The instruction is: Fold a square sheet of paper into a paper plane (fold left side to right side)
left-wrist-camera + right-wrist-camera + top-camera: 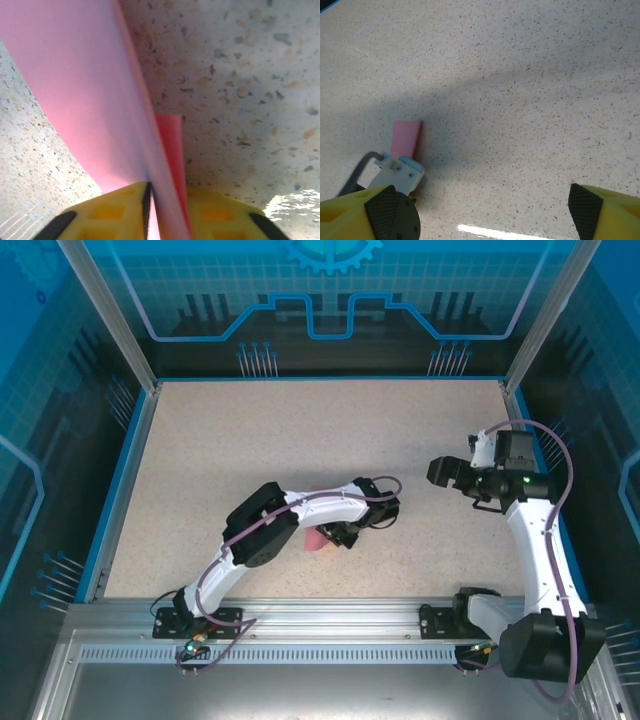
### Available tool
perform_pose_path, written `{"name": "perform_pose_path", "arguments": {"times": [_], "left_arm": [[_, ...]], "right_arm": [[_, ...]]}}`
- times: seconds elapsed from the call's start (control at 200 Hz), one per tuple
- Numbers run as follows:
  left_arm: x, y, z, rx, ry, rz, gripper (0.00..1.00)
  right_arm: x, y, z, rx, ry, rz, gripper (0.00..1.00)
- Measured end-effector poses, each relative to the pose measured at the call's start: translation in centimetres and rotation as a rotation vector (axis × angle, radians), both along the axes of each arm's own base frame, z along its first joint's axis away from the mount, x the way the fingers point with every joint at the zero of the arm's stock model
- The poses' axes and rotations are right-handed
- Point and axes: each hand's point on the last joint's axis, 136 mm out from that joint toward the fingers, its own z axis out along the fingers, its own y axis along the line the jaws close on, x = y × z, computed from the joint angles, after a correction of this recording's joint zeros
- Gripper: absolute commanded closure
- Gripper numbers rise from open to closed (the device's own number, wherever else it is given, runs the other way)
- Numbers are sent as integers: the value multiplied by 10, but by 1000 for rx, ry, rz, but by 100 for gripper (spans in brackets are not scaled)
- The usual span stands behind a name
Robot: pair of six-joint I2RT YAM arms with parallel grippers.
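The square sheet of paper (317,541) is salmon pink and lies folded narrow near the table's middle, mostly hidden under my left arm. My left gripper (341,534) is down on it. In the left wrist view, the paper (85,90) rises in layers between the yellow fingers (107,212), and the left gripper (167,192) has its jaws a little apart around it. The right gripper (441,472) hovers at the right, away from the paper. In the right wrist view, that gripper (485,206) stands wide open over bare table, with a pink end of the paper (405,137) beyond it. No paper plane shape can be made out.
The speckled beige table (250,440) is bounded by blue edging and clear blue-lit walls on three sides. An aluminium rail (320,625) with both arm bases runs along the near edge. A white and blue part of the left arm (400,172) sits by the right gripper's left finger.
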Motion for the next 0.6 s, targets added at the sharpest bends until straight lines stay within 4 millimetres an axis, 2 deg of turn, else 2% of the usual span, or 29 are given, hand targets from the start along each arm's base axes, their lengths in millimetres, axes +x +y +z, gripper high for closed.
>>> {"name": "perform_pose_path", "arguments": {"times": [0.11,0.275,0.34,0.445,0.545,0.6], "left_arm": [[-3,-10,3,-116,46,34,64],[-8,-50,16,-374,103,38,49],[-10,-63,29,-484,121,37,44],[-7,-73,56,-644,129,48,34],[0,-72,82,-775,123,66,22],[3,-69,93,-833,121,70,20]], "right_arm": [[1,3,-2,21,13,10,7],[2,10,-4,66,27,38,7],[2,14,-6,89,35,52,7],[4,20,-9,125,52,71,7],[5,24,-14,156,71,86,6],[5,27,-17,168,83,92,6]]}}
